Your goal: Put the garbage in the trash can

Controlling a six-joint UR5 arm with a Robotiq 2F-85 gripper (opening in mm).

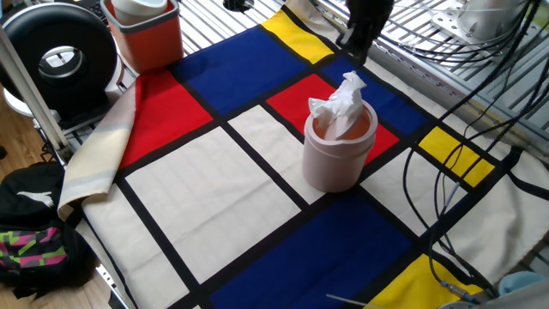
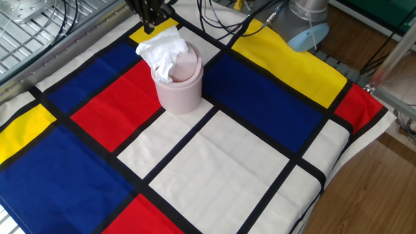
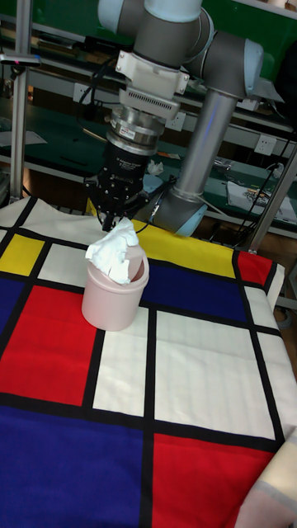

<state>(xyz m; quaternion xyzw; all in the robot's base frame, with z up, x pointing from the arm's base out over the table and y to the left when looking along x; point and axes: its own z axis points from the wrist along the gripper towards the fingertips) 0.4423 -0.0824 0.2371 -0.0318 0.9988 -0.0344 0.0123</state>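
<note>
The garbage (image 1: 344,101) (image 2: 162,50) (image 3: 115,245), a crumpled white tissue wad, sticks half out of the top of the pale pink trash can (image 1: 333,165) (image 2: 182,92) (image 3: 110,306). The can stands upright on the coloured cloth where a red field meets a white one. My gripper (image 1: 359,37) (image 2: 150,21) (image 3: 116,218) hangs above and just behind the wad. Its fingers are closed and hold nothing. A small gap shows between the fingertips and the tissue.
A red-orange square bin (image 1: 147,36) stands at the cloth's far corner beside a black round device (image 1: 57,55). Black cables (image 1: 467,129) trail over the cloth near the can. A wire rack (image 2: 39,32) borders the cloth. A backpack (image 1: 33,242) lies on the floor.
</note>
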